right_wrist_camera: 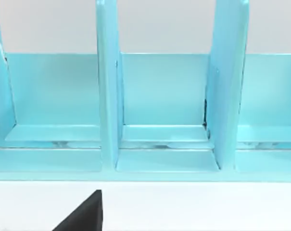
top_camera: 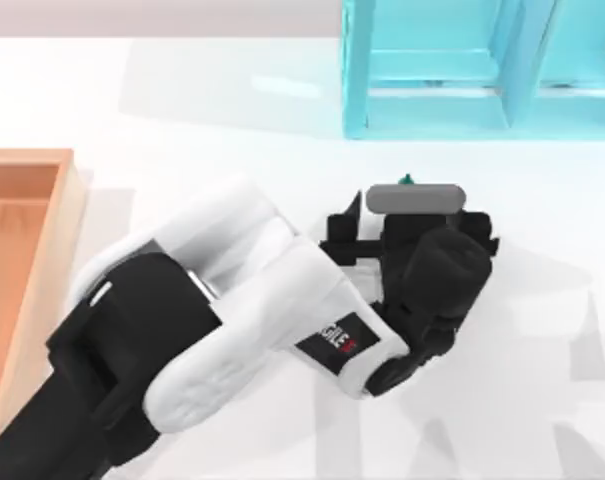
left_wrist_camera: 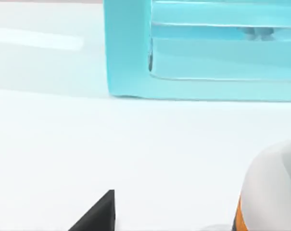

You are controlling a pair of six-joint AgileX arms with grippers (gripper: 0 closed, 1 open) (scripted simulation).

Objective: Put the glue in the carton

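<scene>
- The left arm (top_camera: 212, 320) is stretched across the white counter (top_camera: 232, 100) toward the teal rack (top_camera: 432, 70) at the far edge. Its left pincer (top_camera: 407, 215) is lowered beside the glue (top_camera: 407, 181).
- From above, the glue is marked by no more than a green cap tip past the grey camera bar on the wrist. It stands on the counter just in front of the rack, right of centre.
- The carton (top_camera: 22, 260) is taken to be the brown open box at the counter's left edge, well apart from the glue.
- Whether the left pincer is open or closed cannot be told. One dark fingertip (left_wrist_camera: 99, 214) is caught by the left wrist camera, and no contact with the bottle is visible.
- The step in hand is judged to be the grasp. The bottle should be centred between the fingers and held on the white body below the cap, so that it is not tipped toward the rack.
- Once held, it should be raised straight up before being carried left, since the rack is near.
- In the left wrist view the bottle's white shoulder (left_wrist_camera: 272, 187) and a strip of orange label are given close up, with the rack corner (left_wrist_camera: 128, 48) behind. The body is hidden from above.
- In the right wrist view the rack's dividers (right_wrist_camera: 109, 86) and compartments are faced squarely. A dark fingertip (right_wrist_camera: 82, 214) of the right pincer is caught, its opening not to be told.
</scene>
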